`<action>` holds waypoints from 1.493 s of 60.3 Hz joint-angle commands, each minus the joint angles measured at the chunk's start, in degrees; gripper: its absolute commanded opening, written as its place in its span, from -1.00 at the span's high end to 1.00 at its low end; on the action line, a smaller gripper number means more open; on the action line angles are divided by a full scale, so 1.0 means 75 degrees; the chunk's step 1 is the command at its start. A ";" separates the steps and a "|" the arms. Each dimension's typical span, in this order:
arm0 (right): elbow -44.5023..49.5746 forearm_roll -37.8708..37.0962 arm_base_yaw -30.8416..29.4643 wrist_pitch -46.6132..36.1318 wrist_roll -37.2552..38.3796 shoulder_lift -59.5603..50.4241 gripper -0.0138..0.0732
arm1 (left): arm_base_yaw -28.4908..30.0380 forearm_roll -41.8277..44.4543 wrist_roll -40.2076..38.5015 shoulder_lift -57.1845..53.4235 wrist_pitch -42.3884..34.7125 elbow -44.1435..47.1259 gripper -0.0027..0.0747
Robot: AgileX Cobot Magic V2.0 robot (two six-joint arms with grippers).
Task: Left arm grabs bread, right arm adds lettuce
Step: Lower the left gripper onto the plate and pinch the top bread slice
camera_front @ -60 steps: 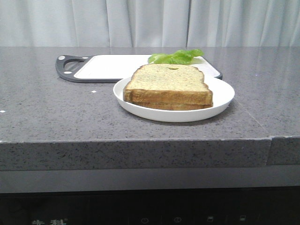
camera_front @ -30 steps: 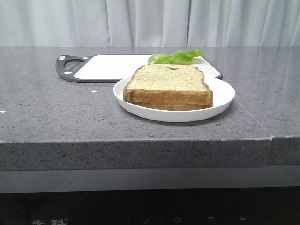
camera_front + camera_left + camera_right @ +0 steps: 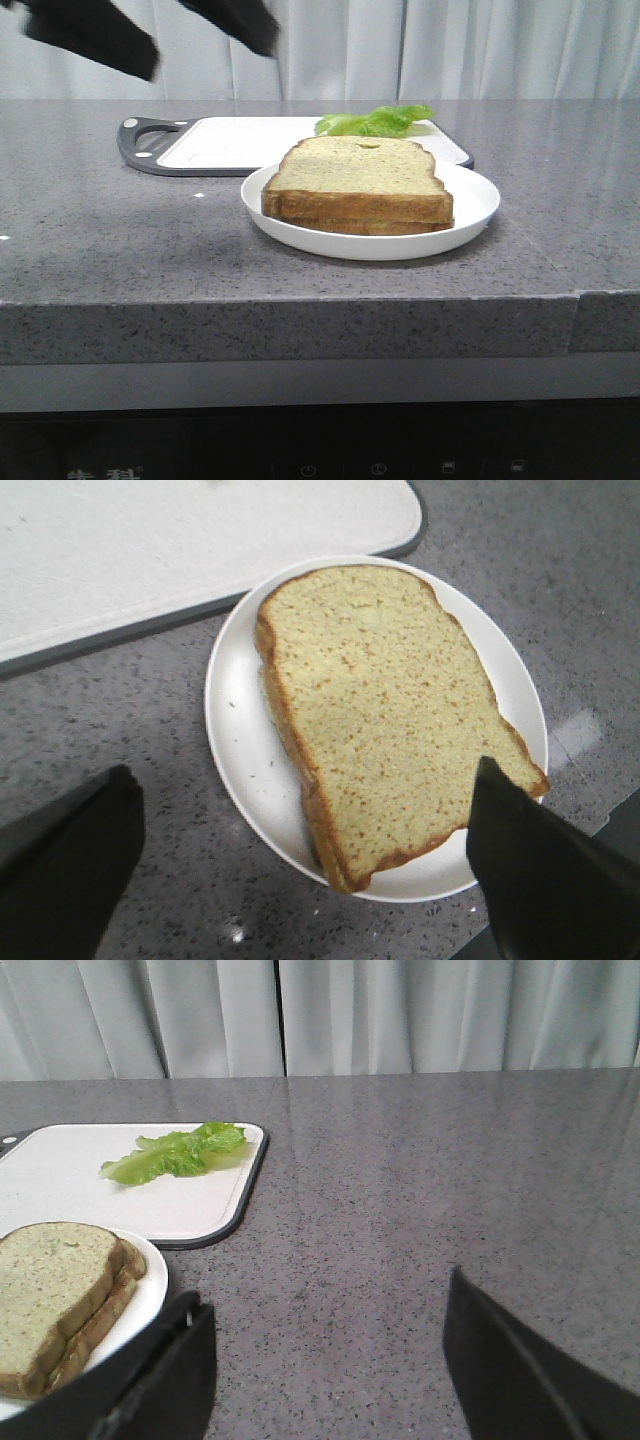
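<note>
Grey speckled stone runs wall to wall under pale curtains, and a white plate point(image 3: 478, 205) near the counter's front edge serves as the landmark. On the plate lies the bread point(image 3: 357, 178), stacked on a second slice. Just behind the plate, on a white cutting board point(image 3: 230, 143), sits the lettuce point(image 3: 377, 120).

My worry: the two slices lie flush, so fingers closing on the top crust could catch both, or shove the stack and skid the plate toward the edge.

High above and left of the plate, the left gripper point(image 3: 165, 28) hangs blurred, jaws spread wide and empty. The right gripper point(image 3: 325, 1360) is held back, out of the front view, also wide and empty.
</note>
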 commanded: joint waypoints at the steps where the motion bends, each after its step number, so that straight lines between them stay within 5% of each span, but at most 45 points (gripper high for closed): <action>1: -0.0267 -0.0023 -0.0037 -0.0571 -0.0063 0.0143 -0.48 | -0.0152 -0.0231 0.0011 0.0484 0.0267 -0.0872 -0.72; 29: -0.0267 -0.0023 -0.0037 -0.0571 -0.0063 0.0143 -0.48 | -0.0317 -0.0248 0.0011 0.2182 0.0643 -0.1862 -0.67; 61: -0.0267 -0.0023 -0.0038 -0.0564 -0.0063 0.0143 -0.48 | -0.0302 -0.0106 0.0011 0.2195 0.0688 -0.1862 0.98; 90: -0.0267 -0.0023 -0.0038 -0.0392 -0.0063 0.0143 -0.48 | -0.0302 0.0027 0.0011 0.1175 0.0494 -0.1907 0.99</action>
